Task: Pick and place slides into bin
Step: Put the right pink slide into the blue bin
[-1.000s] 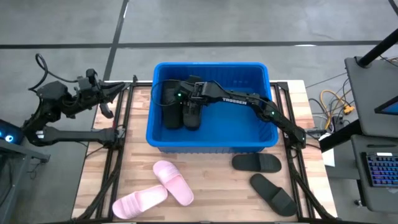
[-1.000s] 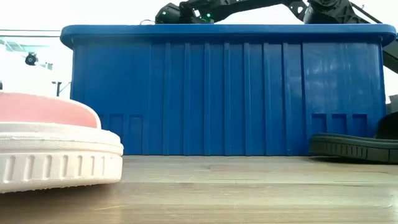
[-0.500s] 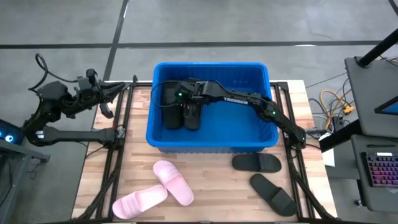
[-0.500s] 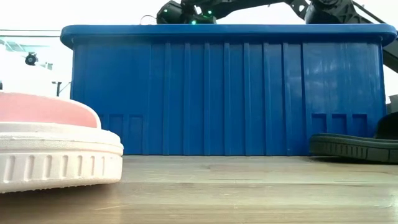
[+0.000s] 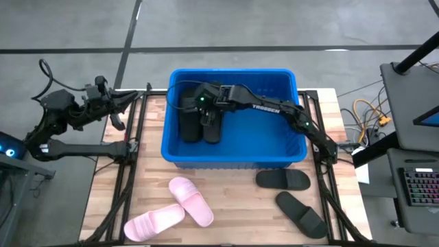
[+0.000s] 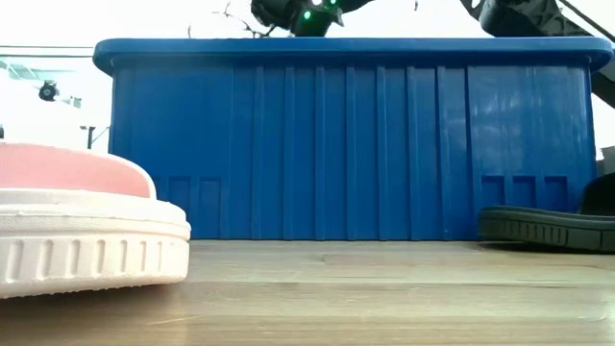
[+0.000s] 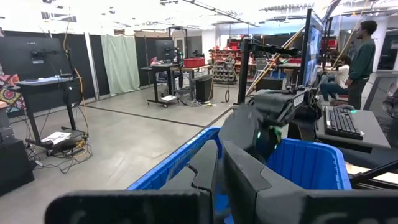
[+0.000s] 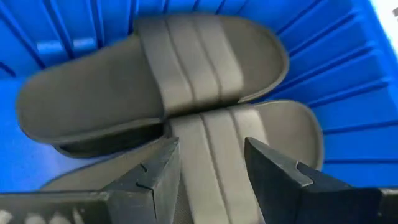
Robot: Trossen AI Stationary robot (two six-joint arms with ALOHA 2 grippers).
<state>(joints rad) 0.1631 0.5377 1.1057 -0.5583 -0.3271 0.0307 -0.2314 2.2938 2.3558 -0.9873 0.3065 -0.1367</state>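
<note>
The blue bin (image 5: 233,71) stands mid-table; it also shows in the low view (image 6: 356,144). Two black slides (image 5: 186,118) (image 5: 211,127) lie side by side on its floor at the left end. My right gripper (image 5: 199,103) hangs open over them; in the right wrist view (image 8: 208,165) its fingers stand apart above the nearer slide's strap (image 8: 214,134), touching nothing. Two pale pink slides (image 5: 192,199) (image 5: 154,221) lie on the table in front of the bin at the left, and two black slides (image 5: 282,180) (image 5: 302,214) at the right. My left gripper (image 5: 127,101) waits shut, left of the bin.
The bin fills the table's middle and far part. In the low view a pink slide (image 6: 77,231) lies close at the left and a black slide (image 6: 543,226) at the right. Beyond the table, people stand by desks (image 7: 360,50).
My right gripper has risen inside the bin until its wrist is above the rim, and has shifted slightly to the right. The two black slides in the bin have stayed where they were.
</note>
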